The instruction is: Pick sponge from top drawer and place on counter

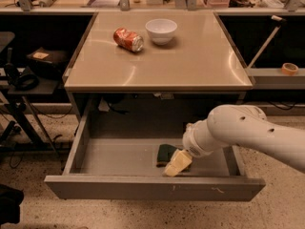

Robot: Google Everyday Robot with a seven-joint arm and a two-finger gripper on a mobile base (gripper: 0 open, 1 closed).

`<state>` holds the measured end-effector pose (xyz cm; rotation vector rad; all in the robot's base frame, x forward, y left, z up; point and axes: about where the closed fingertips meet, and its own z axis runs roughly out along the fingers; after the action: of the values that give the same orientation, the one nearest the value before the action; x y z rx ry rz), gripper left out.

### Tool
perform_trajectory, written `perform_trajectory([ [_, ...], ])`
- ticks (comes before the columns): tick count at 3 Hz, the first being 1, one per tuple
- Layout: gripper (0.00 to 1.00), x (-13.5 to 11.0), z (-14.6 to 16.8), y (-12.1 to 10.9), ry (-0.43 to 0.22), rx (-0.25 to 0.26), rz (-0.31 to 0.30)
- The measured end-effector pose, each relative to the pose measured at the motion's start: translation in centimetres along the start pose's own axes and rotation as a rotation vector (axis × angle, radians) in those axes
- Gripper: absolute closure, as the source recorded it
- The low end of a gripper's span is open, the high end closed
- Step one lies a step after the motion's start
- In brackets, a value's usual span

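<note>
Top drawer [119, 187] is standing pulled well out below the front edge of the bench [190, 61]. Sponge [164, 151] is lying flat on the drawer floor, right of centre and close to the front panel, dark green side up. It is not yet on the bench.

Risks from here (judgement):
- The sponge is soft and low. A grasp taken too high may be pinching only the scouring layer, so it could be slipping free on the lift.
- Pressing down too far could be squashing it against the drawer floor, or dragging it toward the front panel instead of capturing it.
- The lift path is running close under the bench's front edge. Rising straight up from too far back could be bringing the arm [248, 132] or the sponge against that edge; clearing toward the drawer front first looks safer.
- Red soda can [128, 39] is lying on its side near the rear-left corner, and the white bowl [161, 30] is sitting at the middle of the rear edge. Both are well apart from the front half, so a placement there should be avoiding them. The can would be rolling if bumped.

End effector [174, 166] is hanging inside the drawer, its pale yellowish tip overlapping the sponge's right front part and apparently touching it. I cannot tell how far open it is or whether it has hold of the sponge, since the tip is covering the contact.
</note>
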<state>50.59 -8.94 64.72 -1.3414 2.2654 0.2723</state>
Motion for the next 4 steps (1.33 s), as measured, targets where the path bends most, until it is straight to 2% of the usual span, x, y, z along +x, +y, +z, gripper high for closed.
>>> perform_trajectory([
  [1, 0.0, 0.0, -0.1, 0.0, 0.0, 0.0, 0.0],
  [2, 0.0, -2.6, -2.6, -2.5, -0.015, 0.036, -0.023],
  [3, 0.0, -3.5, -3.3, -3.2, -0.029, 0.048, -0.024],
  [4, 0.0, -4.1, -4.0, -1.3, -0.01, 0.072, -0.07],
])
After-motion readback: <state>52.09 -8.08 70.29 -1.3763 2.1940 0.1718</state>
